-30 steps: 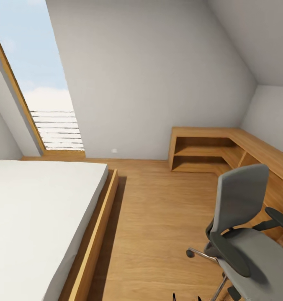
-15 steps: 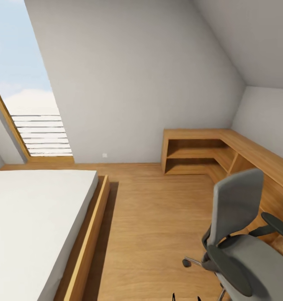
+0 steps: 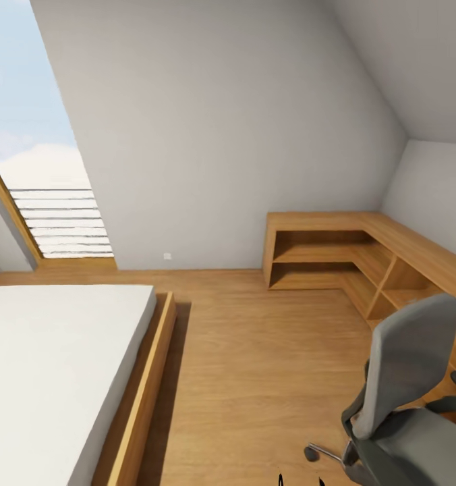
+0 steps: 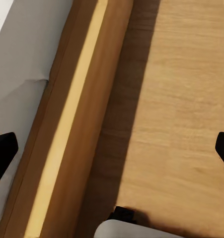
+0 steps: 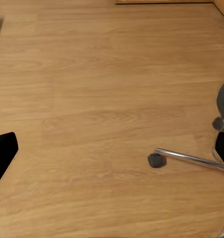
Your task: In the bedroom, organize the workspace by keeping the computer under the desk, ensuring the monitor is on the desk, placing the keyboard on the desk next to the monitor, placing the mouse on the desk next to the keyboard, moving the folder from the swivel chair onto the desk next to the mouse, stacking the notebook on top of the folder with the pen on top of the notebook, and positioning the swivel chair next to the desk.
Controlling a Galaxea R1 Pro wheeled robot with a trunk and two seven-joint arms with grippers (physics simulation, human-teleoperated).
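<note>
The grey swivel chair (image 3: 407, 398) stands at the lower right of the head view, its backrest turned toward me, and the visible part of its seat is bare grey. One chair caster (image 5: 155, 160) and a chrome leg (image 5: 191, 158) show on the floor in the right wrist view. My right gripper (image 5: 113, 151) hangs open over the wooden floor, holding nothing. My left gripper (image 4: 112, 150) is also open and holds nothing, above the floor beside the bed's wooden frame (image 4: 74, 124).
A bed with a white mattress (image 3: 46, 364) and wooden frame (image 3: 144, 398) fills the left. A low wooden corner shelf unit (image 3: 336, 250) runs along the back and right walls. A slanted window (image 3: 46, 169) is at the far left. Wooden floor (image 3: 255, 364) lies between.
The whole head view has shifted, so the camera moved. The chair now sits further toward the lower right edge, and more of the shelf unit's right wing shows.
</note>
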